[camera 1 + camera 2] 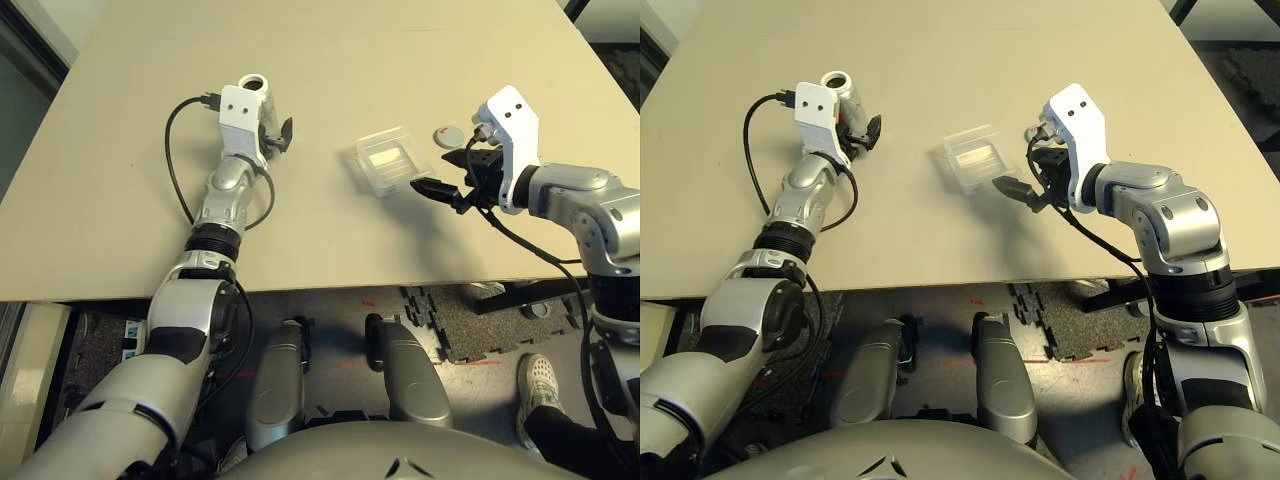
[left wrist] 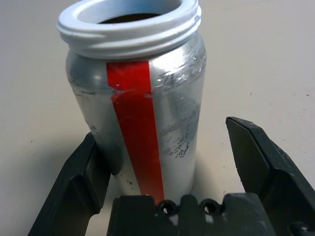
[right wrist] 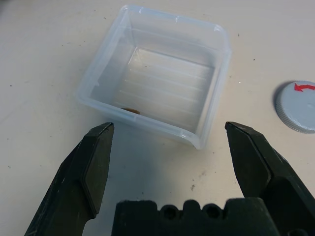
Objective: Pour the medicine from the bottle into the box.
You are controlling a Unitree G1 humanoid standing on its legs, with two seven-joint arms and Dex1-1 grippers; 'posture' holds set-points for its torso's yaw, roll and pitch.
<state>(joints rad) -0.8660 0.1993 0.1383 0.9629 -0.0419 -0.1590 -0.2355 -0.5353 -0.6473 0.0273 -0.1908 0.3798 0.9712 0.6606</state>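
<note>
The bottle (image 2: pixel 147 113), silver-grey with a red stripe and an uncapped white rim, stands upright at the table's left. My left gripper (image 1: pixel 270 127) is open around it: one finger lies against its side, and a gap separates the other from it. The box (image 1: pixel 390 160), a clear shallow tray, sits at the middle right with a small brown bit (image 3: pixel 131 110) at its bottom. My right gripper (image 3: pixel 170 129) is open just short of the box's near wall, fingers spread about as wide as the box. The round grey cap (image 1: pixel 448 134) with a red mark lies beside the box.
The tan table (image 1: pixel 330 50) stretches bare behind both arms, and its front edge runs close below them. Black cables loop from each wrist. Under the table are dark floor mats and a person's shoe (image 1: pixel 540 380).
</note>
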